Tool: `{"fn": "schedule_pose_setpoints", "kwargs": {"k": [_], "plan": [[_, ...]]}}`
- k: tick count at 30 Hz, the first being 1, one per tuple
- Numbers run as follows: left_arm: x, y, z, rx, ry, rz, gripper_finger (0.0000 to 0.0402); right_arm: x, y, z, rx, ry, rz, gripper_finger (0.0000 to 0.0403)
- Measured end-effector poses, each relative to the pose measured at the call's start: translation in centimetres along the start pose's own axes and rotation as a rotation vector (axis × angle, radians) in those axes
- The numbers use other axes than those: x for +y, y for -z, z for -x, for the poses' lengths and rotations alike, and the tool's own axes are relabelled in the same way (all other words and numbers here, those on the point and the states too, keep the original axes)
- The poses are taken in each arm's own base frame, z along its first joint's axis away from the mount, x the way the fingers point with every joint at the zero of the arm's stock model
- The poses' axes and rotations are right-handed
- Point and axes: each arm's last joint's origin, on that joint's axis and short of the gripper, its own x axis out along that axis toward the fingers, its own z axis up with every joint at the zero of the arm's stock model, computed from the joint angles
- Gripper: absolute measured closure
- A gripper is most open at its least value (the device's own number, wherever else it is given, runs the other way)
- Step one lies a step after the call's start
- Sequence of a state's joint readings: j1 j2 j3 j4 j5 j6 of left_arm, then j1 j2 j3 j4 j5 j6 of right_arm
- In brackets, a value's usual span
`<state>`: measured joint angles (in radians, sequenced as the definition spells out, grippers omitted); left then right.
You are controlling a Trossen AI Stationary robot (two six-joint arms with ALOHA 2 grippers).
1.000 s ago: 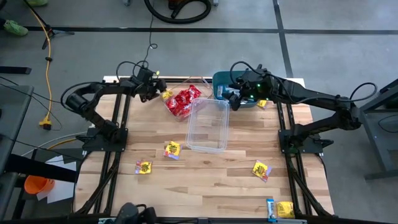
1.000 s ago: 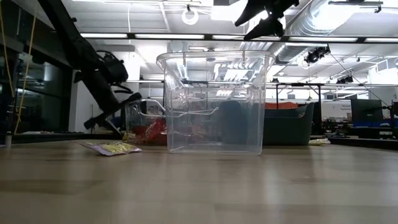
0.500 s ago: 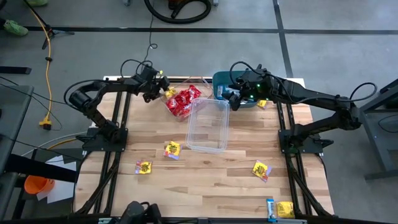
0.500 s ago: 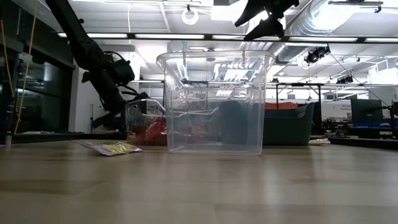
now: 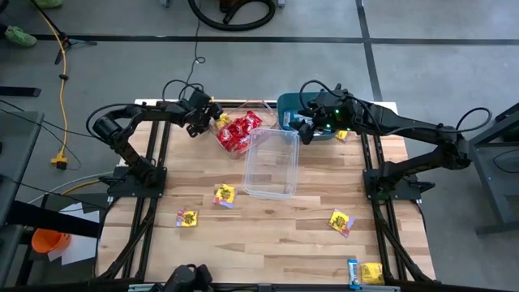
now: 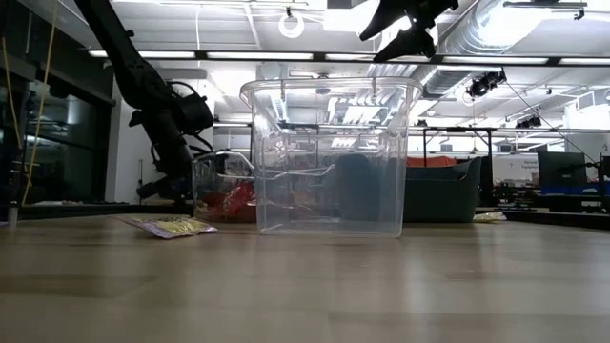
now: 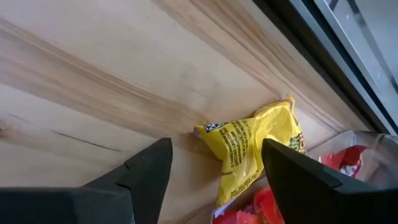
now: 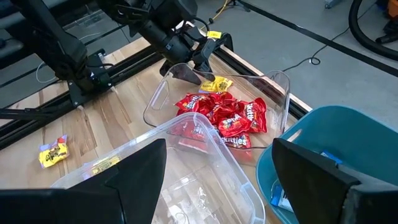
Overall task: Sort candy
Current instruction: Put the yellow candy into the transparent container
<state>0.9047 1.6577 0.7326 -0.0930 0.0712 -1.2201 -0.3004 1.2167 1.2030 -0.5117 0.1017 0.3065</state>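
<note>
A yellow candy packet [image 7: 255,146] lies flat on the wooden table at the far left, right beside a clear tub [image 5: 239,130] that holds several red candy packets [image 8: 227,118]. My left gripper [image 7: 214,186] hangs open just over the yellow packet, slanting down, a finger on either side and touching nothing; it also shows in the high view [image 5: 203,118]. My right gripper [image 5: 306,130] waits open, high above the teal bin [image 8: 323,140]. More yellow packets [image 5: 225,195] [image 5: 188,217] [image 5: 340,221] [image 5: 371,272] lie scattered on the table.
An empty clear tub [image 5: 272,162] stands in the table's middle, tall in the low view [image 6: 329,157]. A light blue packet [image 5: 353,272] lies at the near right edge, another yellow one [image 5: 342,135] by the teal bin. Bare wood lies along the near side.
My left gripper has moved toward the table's right, closer to the yellow packet beside the red-candy tub, sinking slightly and rolling about its own axis. It stays open.
</note>
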Motion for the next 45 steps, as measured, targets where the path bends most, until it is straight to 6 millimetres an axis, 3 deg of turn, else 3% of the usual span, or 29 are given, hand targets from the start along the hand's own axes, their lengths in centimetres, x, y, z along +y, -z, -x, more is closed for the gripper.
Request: {"fn": "schedule_pose_setpoints", "kwargs": {"k": [5,11,15,19,24,28,32,37,41,45], "plan": [[0.1,0.0,-0.1,-0.009,-0.012,0.003,0.0216,0.0,0.0,0.0,-0.001,0.000,0.000,0.0114],[0.1,0.2,-0.2,-0.036,-0.026,-0.034,0.0376,0.0,0.0,0.0,-0.001,0.000,-0.007,0.0114],[-0.2,-0.1,0.7,-0.050,0.002,-0.103,0.0391,0.0,0.0,0.0,-0.001,0.000,-0.007,0.0114],[-0.7,-1.7,3.6,-0.153,0.070,-0.107,0.0399,0.0,0.0,0.0,-0.001,-0.001,-0.007,0.0114],[-1.4,-4.0,8.9,-0.358,0.231,-0.099,0.0401,0.0,0.0,0.0,-0.002,-0.001,-0.007,0.0114],[-2.5,-4.1,13.3,-0.457,0.448,-0.227,0.0401,0.0,0.0,0.0,-0.004,-0.002,-0.019,0.0114],[-3.6,-1.6,17.1,-0.434,0.667,-0.453,0.0401,0.1,-0.3,0.0,-0.028,-0.010,-0.056,0.0114],[-4.4,3.5,20.5,-0.359,0.883,-0.681,0.0401,0.3,-0.6,0.1,-0.057,-0.057,-0.066,0.0114],[-5.0,7.6,22.1,-0.390,0.993,-0.806,0.0401,0.8,-1.3,0.1,-0.098,-0.182,-0.044,0.0114],[-5.6,11.5,22.2,-0.455,1.014,-0.921,0.0401,2.0,-1.9,-0.4,-0.149,-0.358,-0.001,0.0114]]}}
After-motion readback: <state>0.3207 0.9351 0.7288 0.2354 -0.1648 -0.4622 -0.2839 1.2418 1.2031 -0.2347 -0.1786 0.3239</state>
